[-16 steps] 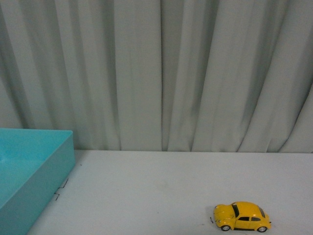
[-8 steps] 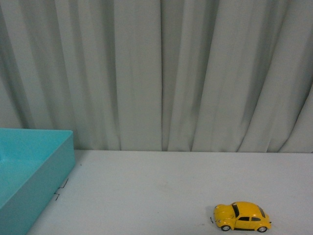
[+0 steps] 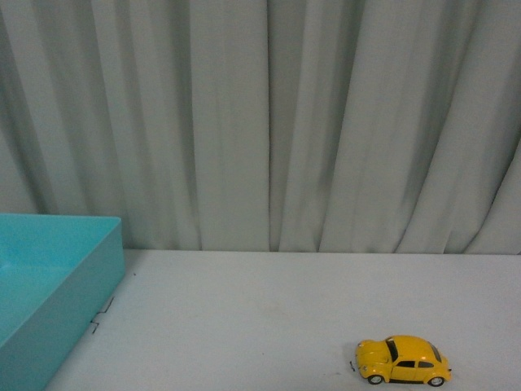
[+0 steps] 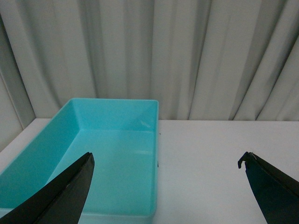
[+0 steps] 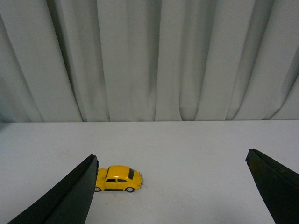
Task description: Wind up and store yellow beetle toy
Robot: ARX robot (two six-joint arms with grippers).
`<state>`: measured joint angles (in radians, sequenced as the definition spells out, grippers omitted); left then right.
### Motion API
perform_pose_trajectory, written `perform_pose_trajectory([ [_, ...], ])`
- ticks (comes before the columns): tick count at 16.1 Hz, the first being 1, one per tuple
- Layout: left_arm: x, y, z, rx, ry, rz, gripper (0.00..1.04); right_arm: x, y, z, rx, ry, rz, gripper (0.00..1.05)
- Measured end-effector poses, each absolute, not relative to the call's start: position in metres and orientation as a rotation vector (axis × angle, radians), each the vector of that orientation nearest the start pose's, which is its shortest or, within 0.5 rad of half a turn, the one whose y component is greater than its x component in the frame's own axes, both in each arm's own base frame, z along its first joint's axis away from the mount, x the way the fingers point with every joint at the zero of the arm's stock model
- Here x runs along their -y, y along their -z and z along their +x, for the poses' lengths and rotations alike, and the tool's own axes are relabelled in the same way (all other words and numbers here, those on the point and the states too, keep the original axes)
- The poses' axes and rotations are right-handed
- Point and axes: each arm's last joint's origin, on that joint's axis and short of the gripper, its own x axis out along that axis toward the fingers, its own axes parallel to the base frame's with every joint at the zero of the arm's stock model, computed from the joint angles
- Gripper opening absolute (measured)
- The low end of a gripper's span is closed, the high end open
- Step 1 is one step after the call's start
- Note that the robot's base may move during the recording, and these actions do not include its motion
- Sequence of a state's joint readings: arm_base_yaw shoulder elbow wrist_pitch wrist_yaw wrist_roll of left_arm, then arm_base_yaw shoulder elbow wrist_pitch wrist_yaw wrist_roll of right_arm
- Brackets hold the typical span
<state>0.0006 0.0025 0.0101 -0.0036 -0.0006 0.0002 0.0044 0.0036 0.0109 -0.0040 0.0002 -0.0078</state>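
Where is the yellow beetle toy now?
In the front view the yellow beetle toy sits on the white table, near-right, apart from the teal bin at far left.

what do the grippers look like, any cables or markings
Both the left gripper and right gripper have plain matte black fingers, flat and tapering to narrow tips. One left fingertip has a small hooked notch. No cables or markings show, and the arms themselves are out of view.

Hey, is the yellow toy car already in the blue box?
No, the toy car stands on the white table, well apart from the blue box.
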Motion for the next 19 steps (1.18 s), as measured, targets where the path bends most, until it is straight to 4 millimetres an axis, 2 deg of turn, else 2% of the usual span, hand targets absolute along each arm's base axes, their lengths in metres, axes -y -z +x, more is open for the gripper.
perform_pose_trajectory([
  [6, 0.0, -0.166, 0.097, 0.004, -0.001, 0.0, 0.98, 0.0, -0.165, 0.097, -0.022, 0.015, 0.007, 0.98],
  [7, 0.0, -0.166, 0.097, 0.004, -0.002, 0.0, 0.98, 0.003, -0.164, 0.1, -0.21, 0.206, 0.091, 0.98],
  [8, 0.0, -0.167, 0.097, 0.005, -0.002, 0.0, 0.98, 0.033, -0.166, 0.115, -0.215, 0.63, 0.25, 0.98],
  [9, 0.0, -0.166, 0.097, 0.003, -0.001, 0.0, 0.98, 0.056, -0.168, 0.125, -0.164, 0.737, 0.331, 0.98],
  [10, 0.0, -0.166, 0.097, 0.005, -0.001, 0.0, 0.98, 0.083, -0.177, 0.144, -0.125, 0.754, 0.361, 0.98],
  [12, 0.0, -0.166, 0.097, 0.004, -0.001, 0.0, 0.98, 0.109, -0.185, 0.178, -0.107, 0.697, 0.372, 0.98],
  [14, 0.0, -0.166, 0.097, 0.004, -0.001, 0.0, 0.98, 0.132, -0.189, 0.263, -0.179, 0.468, 0.318, 0.98],
  [15, 0.0, -0.166, 0.097, 0.004, -0.001, 0.0, 0.98, 0.133, -0.191, 0.297, -0.2, 0.348, 0.254, 0.98],
  [16, 0.0, -0.166, 0.097, 0.004, -0.001, 0.0, 0.98, 0.124, -0.194, 0.336, -0.256, 0.15, 0.157, 0.98],
  [19, 0.0, -0.166, 0.097, 0.004, -0.001, 0.0, 0.98, 0.099, -0.201, 0.371, -0.313, -0.148, -0.002, 0.98],
])
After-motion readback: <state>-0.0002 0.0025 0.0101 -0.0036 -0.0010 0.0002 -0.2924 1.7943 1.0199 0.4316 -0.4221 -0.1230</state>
